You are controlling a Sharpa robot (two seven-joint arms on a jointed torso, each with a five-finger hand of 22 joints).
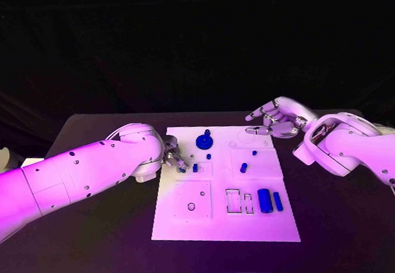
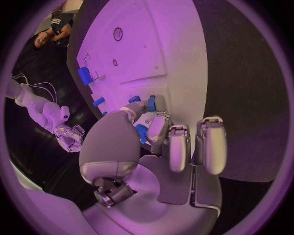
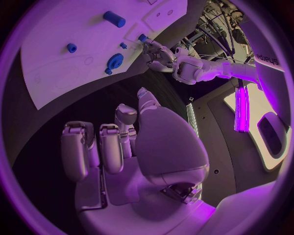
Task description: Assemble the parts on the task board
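Note:
The white task board (image 1: 189, 223) lies mid-table. My left hand (image 1: 173, 159) sits at the board's left edge and pinches a small blue part (image 2: 141, 133) between thumb and finger, just above the board. A blue peg (image 1: 195, 167) stands right beside those fingertips. A blue gear (image 1: 205, 139) lies further back, with a tiny blue piece (image 1: 208, 155) close by. My right hand (image 1: 273, 120) hovers over the far right corner, fingers apart and holding nothing; in the right wrist view, the right hand (image 3: 122, 147) is well off the board (image 3: 55, 78).
A short blue peg (image 1: 243, 167) sits mid-board. Two blue blocks (image 1: 265, 199) lie on the board at the near right, beside empty rectangular outlines (image 1: 233, 199). A square recess with a small hole (image 1: 191, 206) lies at the near left. Black table (image 1: 105, 227) surrounds the board.

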